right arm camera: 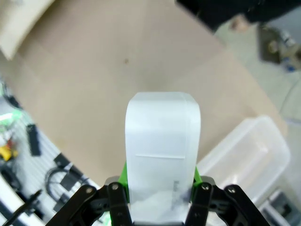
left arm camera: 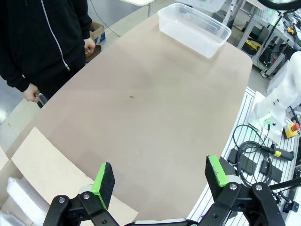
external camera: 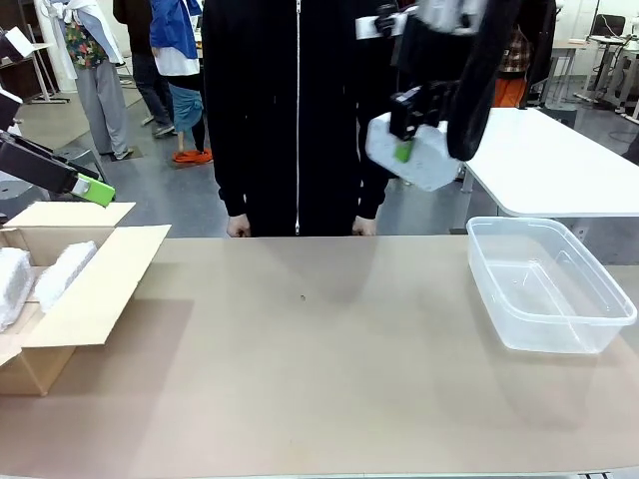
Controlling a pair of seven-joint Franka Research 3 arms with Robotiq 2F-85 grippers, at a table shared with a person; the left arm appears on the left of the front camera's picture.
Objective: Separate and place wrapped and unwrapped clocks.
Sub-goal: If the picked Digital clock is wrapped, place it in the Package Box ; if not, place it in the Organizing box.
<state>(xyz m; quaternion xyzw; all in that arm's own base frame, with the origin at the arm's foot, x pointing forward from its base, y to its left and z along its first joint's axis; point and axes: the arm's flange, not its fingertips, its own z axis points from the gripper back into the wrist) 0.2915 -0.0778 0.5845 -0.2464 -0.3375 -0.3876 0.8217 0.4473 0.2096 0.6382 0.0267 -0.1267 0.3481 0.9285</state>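
My right gripper [external camera: 404, 150] hangs high over the table's right half, shut on the bare, smooth white clock [external camera: 419, 158]. In the right wrist view this clock [right arm camera: 162, 136] stands up between the fingers [right arm camera: 123, 176] of the gripper [right arm camera: 160, 188], above the table and the tub's corner. Two plastic-sheathed wrapped clocks [external camera: 65, 269] [external camera: 8, 284] lie in the open cardboard box [external camera: 95, 289] at the left. My left gripper [external camera: 95, 192] hovers above that box, and in the left wrist view it [left arm camera: 160, 181] is open with nothing between its pads. A wrapped clock [left arm camera: 26, 200] shows at that view's lower left.
A clear plastic tub [external camera: 544, 284] [left arm camera: 193, 28] [right arm camera: 249, 155] stands with nothing in it at the table's right. A person in a black zipped jacket [external camera: 297, 110] stands at the far edge, with a hand [external camera: 238, 228] at the rim. The tabletop [external camera: 310, 349] between box and tub is bare.
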